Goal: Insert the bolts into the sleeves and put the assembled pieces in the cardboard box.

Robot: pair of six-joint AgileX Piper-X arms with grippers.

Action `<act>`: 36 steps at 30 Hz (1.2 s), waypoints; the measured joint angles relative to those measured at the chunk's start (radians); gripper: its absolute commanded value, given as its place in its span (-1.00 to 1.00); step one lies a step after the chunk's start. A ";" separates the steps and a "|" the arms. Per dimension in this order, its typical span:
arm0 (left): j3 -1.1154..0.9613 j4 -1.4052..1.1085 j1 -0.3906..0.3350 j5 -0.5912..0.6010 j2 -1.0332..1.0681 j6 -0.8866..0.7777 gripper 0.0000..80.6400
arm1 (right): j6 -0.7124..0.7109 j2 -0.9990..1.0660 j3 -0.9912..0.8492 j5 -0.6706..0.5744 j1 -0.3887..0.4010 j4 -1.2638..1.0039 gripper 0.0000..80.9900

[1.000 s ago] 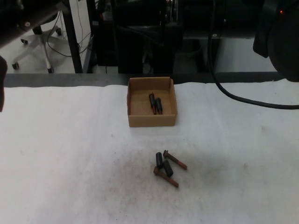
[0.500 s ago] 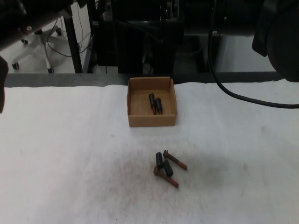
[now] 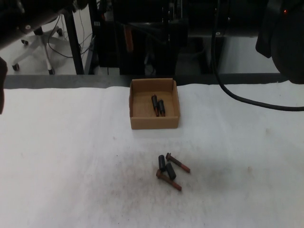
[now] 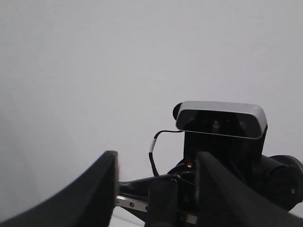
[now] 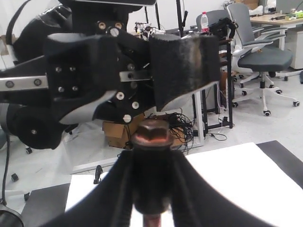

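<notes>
My right gripper (image 5: pixel 151 158) is shut on a rusty bolt (image 5: pixel 151 135) whose hex head points away from the camera. Facing it close by is my left gripper (image 5: pixel 135 71), open, with a felt pad on one finger (image 5: pixel 184 64). In the left wrist view, my left gripper (image 4: pixel 157 158) stands wide, and the dark held piece (image 4: pixel 163 203) lies between its fingers without touching them. Both are raised off the bench. The cardboard box (image 3: pixel 154 124) holds two assembled pieces (image 3: pixel 158 105). Two bolts (image 3: pixel 179 163) and two dark sleeves (image 3: pixel 170 171) lie in a small pile in front of it.
The bench is covered by a white cloth (image 3: pixel 71 156). A black cable (image 3: pixel 247 100) runs across its far right. Dark arm parts hang at the top left (image 3: pixel 28 19) and top right (image 3: pixel 285 38). Office chairs and racks stand behind the bench.
The box and the pile have not moved. The dark arm part at the top left has shifted slightly, and a rust-coloured streak now shows against the dark background.
</notes>
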 measured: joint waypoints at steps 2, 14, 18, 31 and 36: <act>0.000 0.000 0.000 0.000 0.000 0.000 0.18 | 0.000 0.000 0.000 0.000 0.000 0.000 -0.99; 0.000 0.000 0.026 -0.231 0.000 0.000 -1.00 | 0.038 0.000 0.000 0.397 0.000 0.149 -0.99; 0.000 0.045 0.065 -0.285 -0.013 0.071 -0.99 | 0.034 0.021 -0.025 0.482 -0.013 0.286 -0.99; 0.000 1.087 0.069 -0.550 -0.139 0.456 -0.99 | 0.010 0.545 -0.512 0.667 -0.126 0.773 -0.99; 0.000 1.309 0.069 -0.609 -0.144 0.529 -0.99 | 0.010 0.747 -0.726 0.697 -0.130 0.879 -0.99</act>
